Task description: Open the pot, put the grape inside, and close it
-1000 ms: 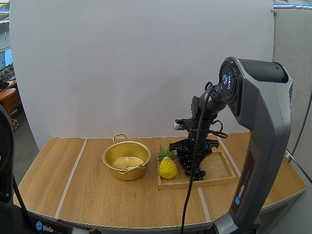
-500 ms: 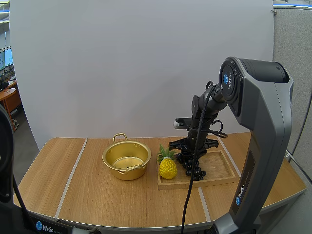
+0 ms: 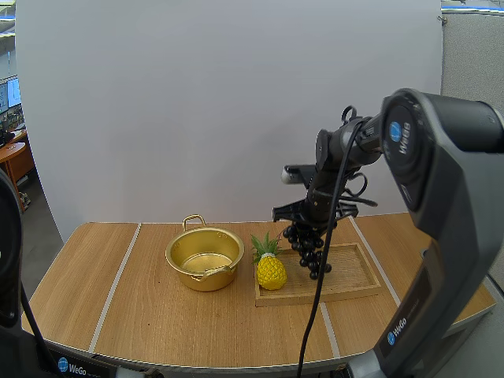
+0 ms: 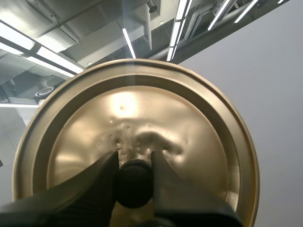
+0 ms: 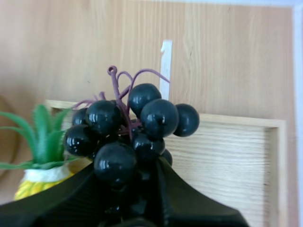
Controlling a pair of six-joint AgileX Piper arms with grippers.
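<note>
Golden metal pot [image 3: 197,277] open; my left gripper [image 4: 135,182] pinches its golden lid [image 4: 142,118], right gripper [image 5: 140,182] clamps black grape bunch [image 5: 124,124]; loading, closing remain

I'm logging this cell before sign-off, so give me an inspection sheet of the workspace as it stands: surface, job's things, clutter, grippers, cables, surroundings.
surface: wooden table.
job's things: gold pot stands open on the table; its lid is held up by the knob; the grapes hang over the wooden tray.
clutter: toy pineapple on the tray's end nearest the pot.
grippers: left gripper shut on the lid's knob; right gripper shut on the grapes.
cables: nothing seen on the table.
surroundings: white screen behind the table.
</note>
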